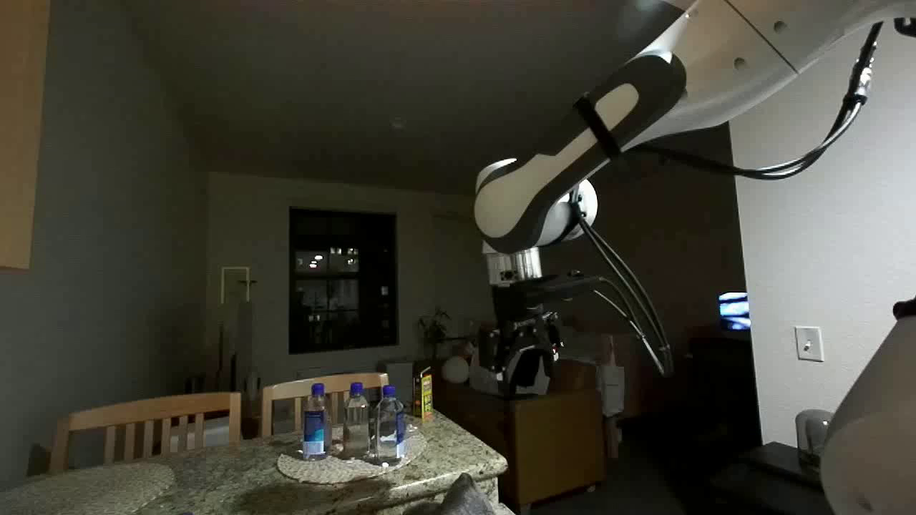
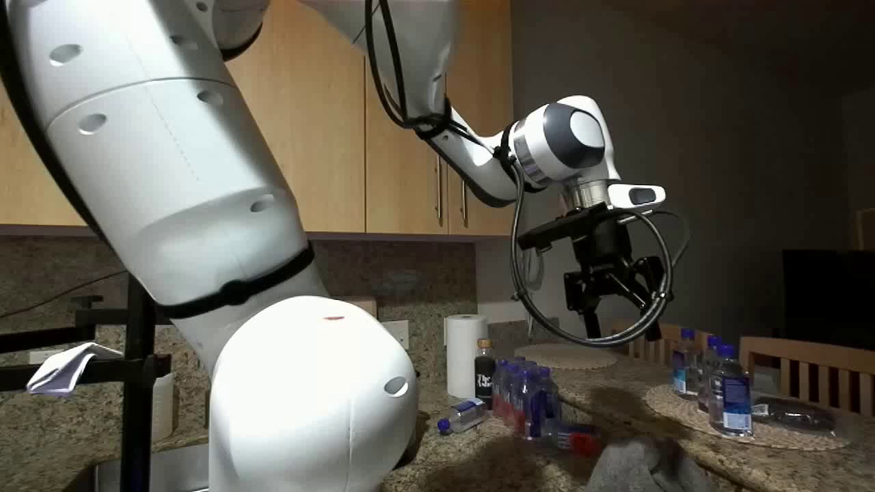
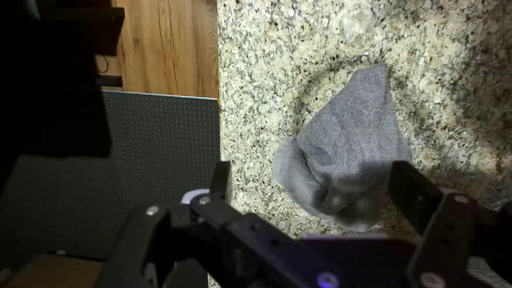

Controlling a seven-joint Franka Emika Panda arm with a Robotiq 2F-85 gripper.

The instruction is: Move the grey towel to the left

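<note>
The claw (image 2: 622, 328) hangs, jaws parted, above the worktop (image 2: 437, 465). Near the back edge stand a paper roll (image 2: 467, 355) and dark bottle (image 2: 484, 374), clustered water bottles (image 2: 528, 403) beside them. Chairs (image 2: 800, 350) line the far right edge, past a woven mat (image 2: 673, 412). A grey towel (image 2: 630, 468) lies well apart from the back edge.

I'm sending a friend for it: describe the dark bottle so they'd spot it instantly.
In an exterior view, look below the wooden cabinets to the white paper-towel roll. Just right of it stands the dark bottle, set apart by its tan cap from nearby blue-capped bottles.
</note>
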